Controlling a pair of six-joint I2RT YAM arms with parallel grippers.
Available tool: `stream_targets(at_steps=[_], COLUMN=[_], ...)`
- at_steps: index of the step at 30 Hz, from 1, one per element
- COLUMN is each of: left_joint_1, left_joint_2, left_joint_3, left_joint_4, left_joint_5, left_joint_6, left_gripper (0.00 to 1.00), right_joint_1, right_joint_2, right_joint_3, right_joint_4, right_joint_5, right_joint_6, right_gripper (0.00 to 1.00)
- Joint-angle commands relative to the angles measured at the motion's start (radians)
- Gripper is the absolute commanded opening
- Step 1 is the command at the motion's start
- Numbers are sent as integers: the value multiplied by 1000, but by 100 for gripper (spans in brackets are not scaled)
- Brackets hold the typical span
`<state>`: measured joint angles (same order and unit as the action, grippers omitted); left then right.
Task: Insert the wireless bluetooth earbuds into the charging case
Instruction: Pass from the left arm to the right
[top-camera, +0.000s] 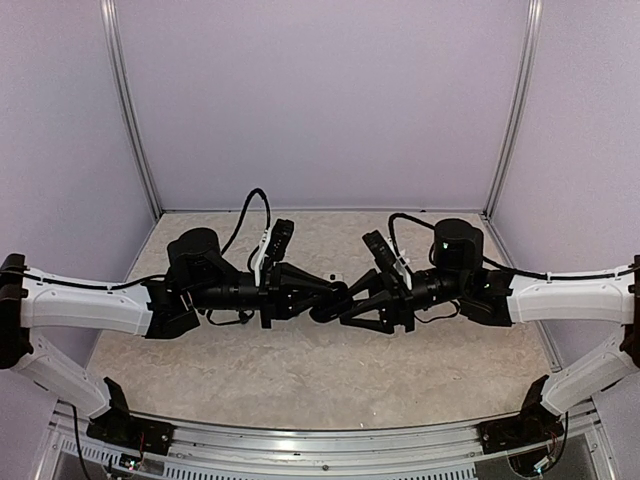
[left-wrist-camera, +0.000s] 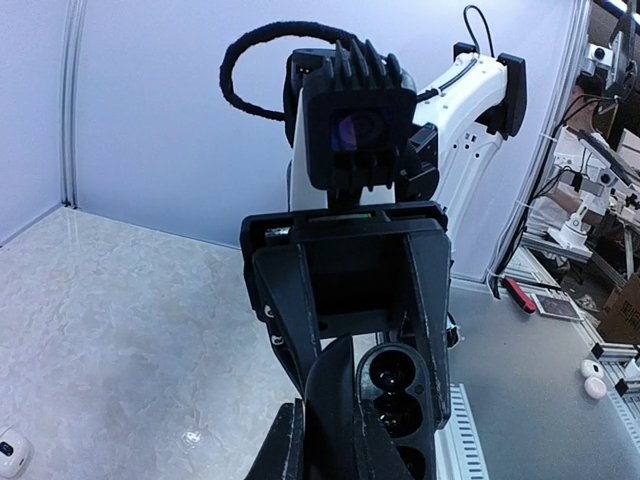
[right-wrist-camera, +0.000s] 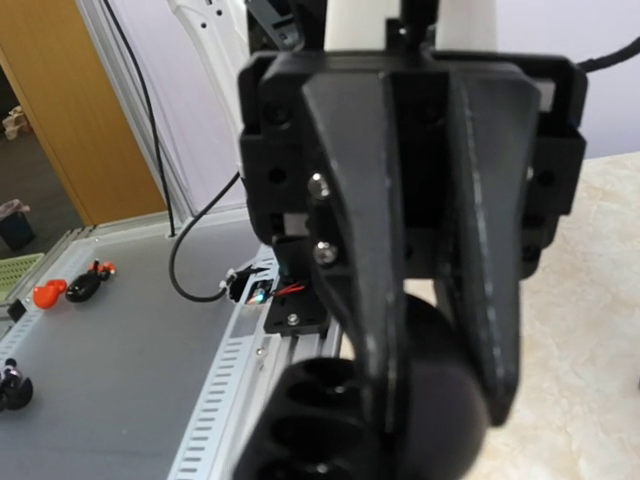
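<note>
One charging case (left-wrist-camera: 398, 400), black, is held in the air over the counter (top-camera: 300, 385), mid-frame in the top view where the two arms meet tip to tip.

Left wrist view: long axis near vertical, leaning slightly right toward the bottom. Its row of round sockets faces the lens.

Right wrist view: the case (right-wrist-camera: 310, 405) shows sockets stacked toward lower left, with a smooth rounded half bulging at lower centre.

Earbuds: sockets dark and glossy, cannot tell whether filled.

Around:
- A small white object (top-camera: 337, 278) sits on the counter just above the meeting fingertips in the top view. It also shows at the lower left edge of the left wrist view (left-wrist-camera: 10, 452).
- Fingers of both arms crowd the case and hide most of it from above.
- Off the counter, orange and black bits (right-wrist-camera: 55, 292) lie on a grey surface at left.

Left pincer (right-wrist-camera: 440, 385): closed on the case, one finger on each side of the rounded half.

Right pincer (left-wrist-camera: 375, 395): fingers straddle the rounded half; the socket half sticks out past the picture-left finger. Grip or gap, cannot tell.
</note>
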<state>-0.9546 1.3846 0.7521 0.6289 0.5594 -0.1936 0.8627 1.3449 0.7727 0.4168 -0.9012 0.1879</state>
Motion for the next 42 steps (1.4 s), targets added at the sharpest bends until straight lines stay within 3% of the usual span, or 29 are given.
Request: stream_targets(at_steps=[1, 12, 24, 26, 28, 29, 42], left_joint_1=[-2, -10, -13, -12, -12, -13, -19], left_joint_2=[-22, -14, -14, -20, -26, -27, -27], left_joint_3=[-10, -2, -10, -15, -16, -16, -13], left_joint_4=[37, 14, 23, 27, 26, 26, 21], left_joint_5=[-20, -46, -48, -51, -54, -54, -64], left_joint_6=[12, 33, 40, 40, 43, 43, 61], left_gripper=[3, 3, 4, 4, 4, 4, 4], right_joint_1=[-6, -6, -5, -5, -5, -5, -13], right_joint_2=[18, 16, 18, 20, 24, 28, 42], right_joint_3=[-9, -9, -13, -13, -9, -5, -1], right_joint_4=[38, 44, 39, 34, 26, 22, 66], right_joint_5=[-19, -4, -7, -2, 0, -3, 4], right_joint_6=[29, 40, 34, 32, 36, 37, 104], right_gripper=[39, 36, 12, 16, 36, 40, 36])
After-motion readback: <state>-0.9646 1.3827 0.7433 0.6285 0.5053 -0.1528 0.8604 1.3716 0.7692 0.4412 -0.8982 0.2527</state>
